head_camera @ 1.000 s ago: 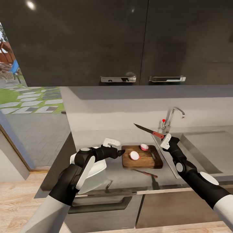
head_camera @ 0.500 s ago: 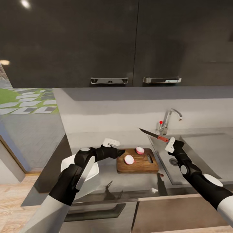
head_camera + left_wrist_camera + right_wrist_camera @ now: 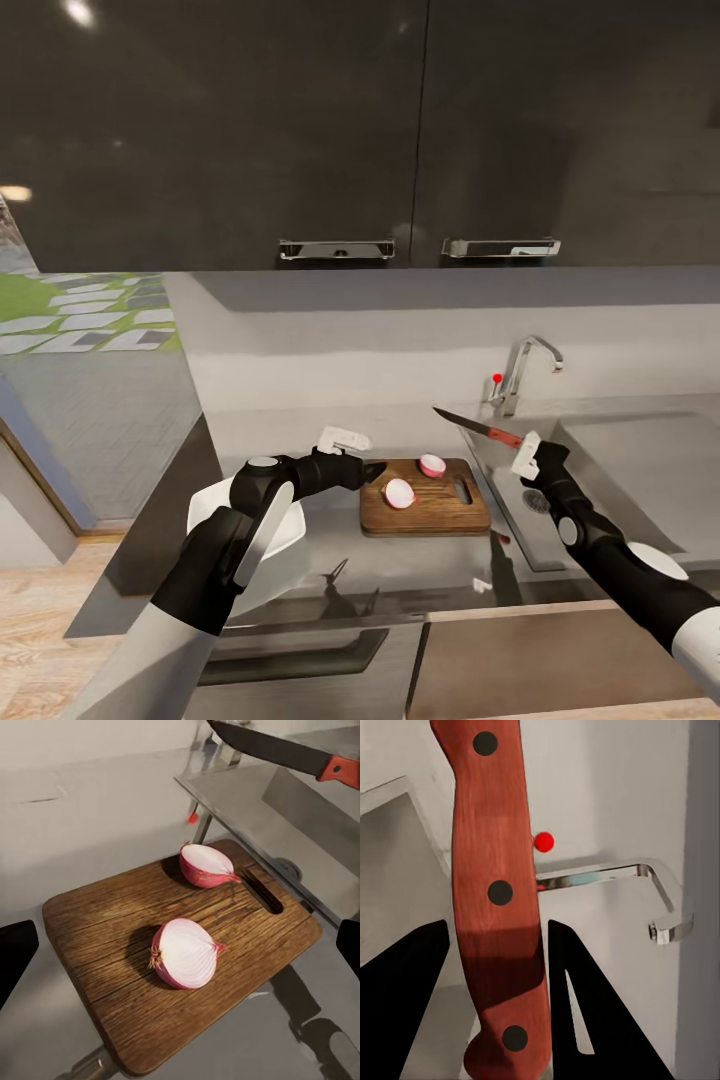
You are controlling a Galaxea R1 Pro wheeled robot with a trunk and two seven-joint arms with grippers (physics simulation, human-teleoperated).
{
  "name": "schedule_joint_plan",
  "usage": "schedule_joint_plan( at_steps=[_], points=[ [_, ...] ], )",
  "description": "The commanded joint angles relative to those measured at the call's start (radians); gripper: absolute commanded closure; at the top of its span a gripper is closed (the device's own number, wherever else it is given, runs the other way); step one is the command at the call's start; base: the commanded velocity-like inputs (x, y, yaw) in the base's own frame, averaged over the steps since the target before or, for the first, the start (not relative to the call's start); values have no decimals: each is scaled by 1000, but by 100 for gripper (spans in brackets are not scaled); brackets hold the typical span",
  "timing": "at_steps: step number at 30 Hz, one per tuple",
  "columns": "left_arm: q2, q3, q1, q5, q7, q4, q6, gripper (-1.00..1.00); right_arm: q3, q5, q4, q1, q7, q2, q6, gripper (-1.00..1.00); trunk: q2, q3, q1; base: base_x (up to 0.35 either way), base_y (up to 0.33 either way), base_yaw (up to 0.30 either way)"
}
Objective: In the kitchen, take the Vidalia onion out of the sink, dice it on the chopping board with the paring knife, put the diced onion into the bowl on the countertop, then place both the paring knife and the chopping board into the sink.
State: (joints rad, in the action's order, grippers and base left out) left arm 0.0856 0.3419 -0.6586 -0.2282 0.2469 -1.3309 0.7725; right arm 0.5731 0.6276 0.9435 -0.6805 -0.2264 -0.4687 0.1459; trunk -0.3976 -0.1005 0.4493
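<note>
The dark wood chopping board (image 3: 425, 497) lies on the grey countertop (image 3: 290, 430), just left of the sink (image 3: 507, 507). Two halves of the Vidalia onion rest on it, one near its middle (image 3: 399, 492) and one at its far edge (image 3: 432, 465); the left wrist view shows them cut face up (image 3: 187, 954) (image 3: 205, 865). My right gripper (image 3: 528, 455) is shut on the paring knife's red handle (image 3: 499, 900). The dark blade (image 3: 462, 420) points left in the air above the sink's left rim. My left gripper (image 3: 372, 470) hangs open at the board's left end. The white bowl (image 3: 290, 528) sits partly hidden under my left forearm.
An angular chrome tap (image 3: 522, 368) with a small red knob (image 3: 497, 378) stands behind the sink. Glossy black upper cabinets with chrome handles (image 3: 336, 248) hang overhead. The countertop ends at the left, with patio paving (image 3: 90, 320) beyond.
The camera shifted between the oldest frame and now. My right gripper carried the knife right, away from the board, and slightly lower over the sink. The left arm and onion halves stayed put.
</note>
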Motion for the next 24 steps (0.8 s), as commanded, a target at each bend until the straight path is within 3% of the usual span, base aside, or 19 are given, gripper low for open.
schedule_joint_plan(
  at_steps=[1,11,24],
  points=[
    [0,0,-1,0,2,-1,5,-100,15,11,-3,-1,-6,-1,10,100,-2,-2,1,0,-11,0],
    [0,-1,-1,0,2,-1,5,-100,83,12,-15,-1,-25,-1,13,100,-2,-2,1,0,-63,0],
    [0,-1,-1,0,2,-1,5,-100,110,22,-38,-1,-69,-1,17,100,-2,-2,1,0,-4,0]
  ],
)
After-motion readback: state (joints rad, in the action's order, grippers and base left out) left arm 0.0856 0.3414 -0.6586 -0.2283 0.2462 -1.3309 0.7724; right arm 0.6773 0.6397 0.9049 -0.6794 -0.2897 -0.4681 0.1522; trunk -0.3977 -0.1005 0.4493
